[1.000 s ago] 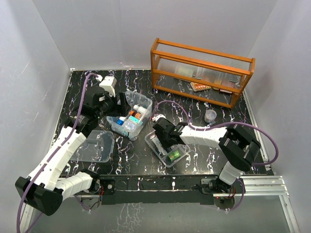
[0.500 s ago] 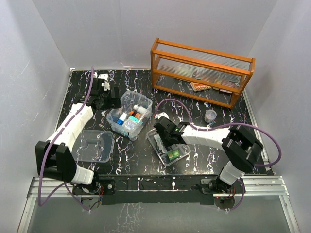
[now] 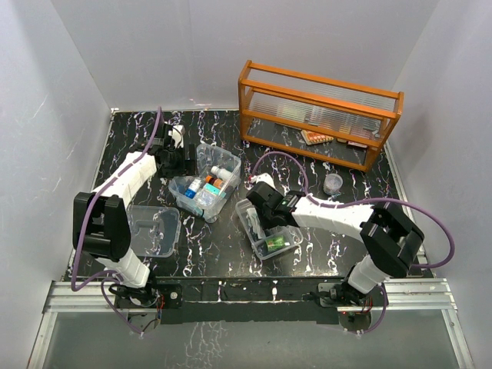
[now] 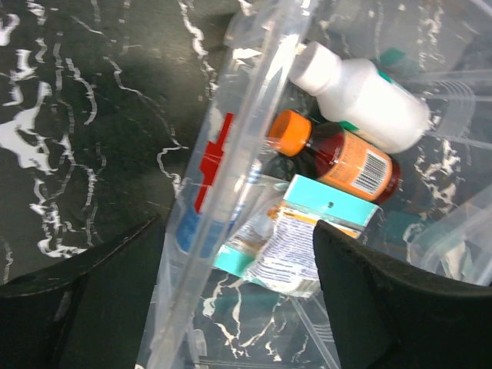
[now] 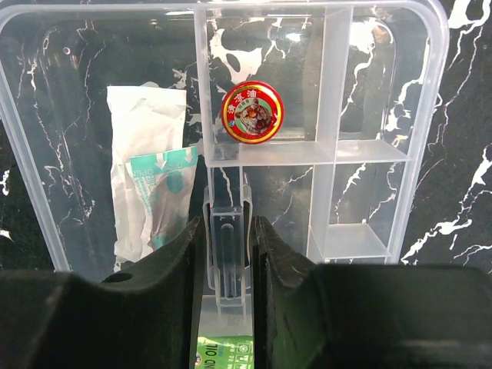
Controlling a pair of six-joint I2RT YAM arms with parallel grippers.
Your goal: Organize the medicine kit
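While medicine kit (image 3: 206, 181) sits at 10 o'clock of divider tray (image 3: 265, 231), left gripper (image 4: 237, 231) straddles its red-cross wall, jaws apart; right gripper (image 5: 225, 231) clamped on tray's centre post. Kit likely light, thin-walled, slick, flexing — grip rim, bottles (image 4: 361, 92) may shift

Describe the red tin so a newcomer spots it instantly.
Find the clear divided tray at the front of the table, right of the medicine kit. In the compartment just beyond the right gripper lies the red tin: round, gold-rimmed, printed lid. Its neighbours are flat white sachets and a green box.
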